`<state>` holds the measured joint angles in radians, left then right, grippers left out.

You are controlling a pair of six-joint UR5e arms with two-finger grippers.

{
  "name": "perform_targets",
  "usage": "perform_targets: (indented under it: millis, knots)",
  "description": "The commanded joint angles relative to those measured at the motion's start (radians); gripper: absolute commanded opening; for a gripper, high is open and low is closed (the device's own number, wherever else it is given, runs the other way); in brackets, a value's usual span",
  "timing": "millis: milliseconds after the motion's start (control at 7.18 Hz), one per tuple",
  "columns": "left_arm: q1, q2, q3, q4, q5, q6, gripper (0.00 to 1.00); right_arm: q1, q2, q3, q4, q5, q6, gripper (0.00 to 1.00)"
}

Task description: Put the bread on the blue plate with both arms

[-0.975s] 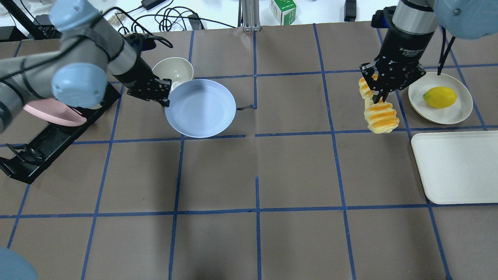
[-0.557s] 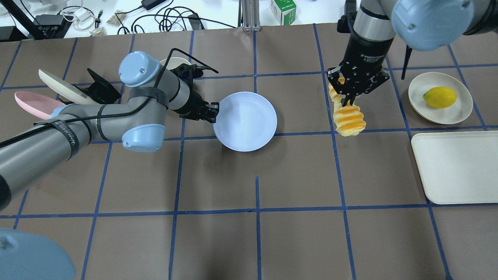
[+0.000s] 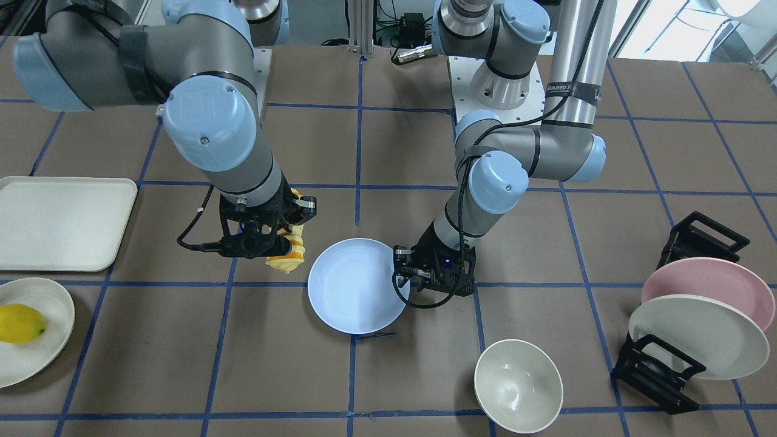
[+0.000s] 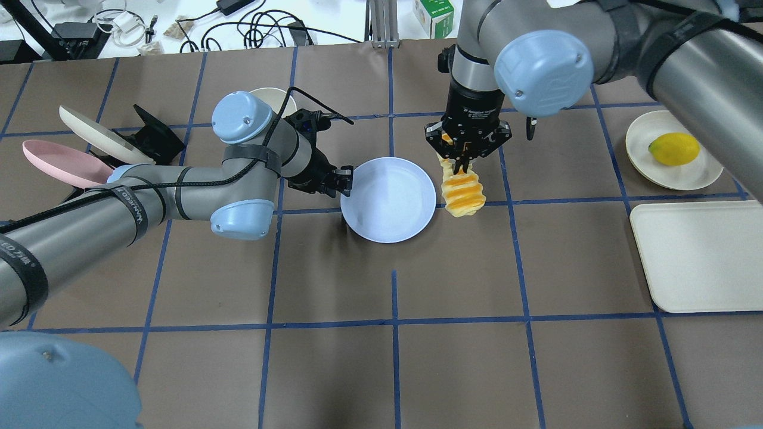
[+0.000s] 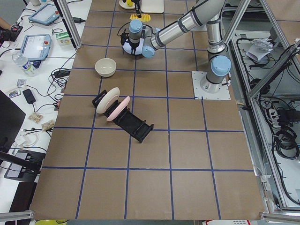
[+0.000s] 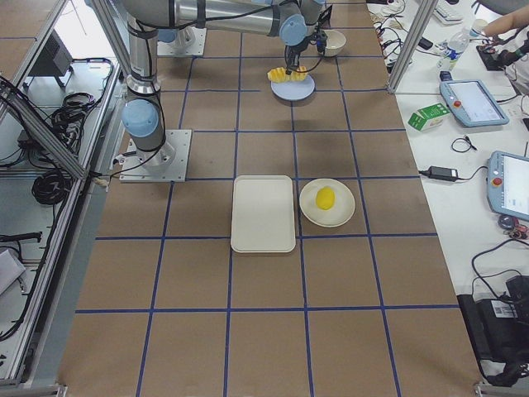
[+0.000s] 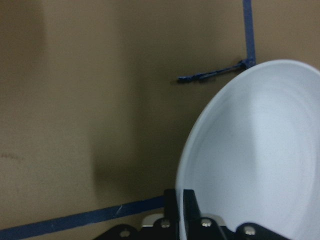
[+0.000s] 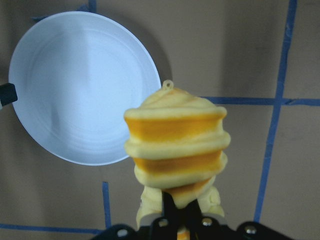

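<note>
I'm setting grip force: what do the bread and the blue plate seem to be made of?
The bread: probably soft foam or rubbery plastic; smooth ridges, painted orange bands, a moulded loop at its tip. The blue plate: likely matte plastic or fibre composite; dull, even surface, faint concentric rings, no sharp glints.

The surface [image 4: 334, 369] is brown with a blue tape grid. The blue plate [image 4: 387, 205] is plain pale blue-lavender. At its 3 o'clock, seen from overhead, the bread [image 4: 462, 196] shows yellow-orange bands between pale cream ridges. The left arm [image 4: 149, 196] and right arm [image 4: 685, 47] are grey with light-blue joint caps; the left end effector [image 4: 344, 182] and right end effector [image 4: 460, 165] are black. A yellow lemon [image 4: 673, 149] lies on a cream-white plate [image 4: 706, 173]; the tray [image 4: 703, 256] and bowl [image 3: 518, 385] are cream too. A black rack [image 4: 156, 140] carries 1 pink plate [image 4: 59, 161] and 1 off-white plate [image 4: 89, 128].
</note>
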<state>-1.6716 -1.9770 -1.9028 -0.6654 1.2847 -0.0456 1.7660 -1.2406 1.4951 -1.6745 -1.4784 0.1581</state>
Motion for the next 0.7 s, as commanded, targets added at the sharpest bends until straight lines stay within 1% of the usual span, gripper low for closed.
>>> perform_targets:
  millis: [0,139,278,418,557]
  knots:
    - [0.070,0.052,0.097,-0.139,0.022,0.083,1.00,0.023,0.087,-0.006,-0.136,0.032,0.068,0.00]
    - [0.129,0.085,0.204,-0.397,0.065,0.242,1.00,0.059,0.110,0.005,-0.171,0.052,0.122,0.00]
    - [0.139,0.134,0.331,-0.642,0.159,0.260,1.00,0.094,0.143,0.004,-0.206,0.052,0.153,0.00]
    - [0.139,0.180,0.431,-0.847,0.200,0.259,1.00,0.127,0.174,0.004,-0.259,0.067,0.200,0.00]
    - [0.135,0.232,0.479,-0.994,0.202,0.228,1.00,0.145,0.199,0.004,-0.324,0.082,0.222,0.00]
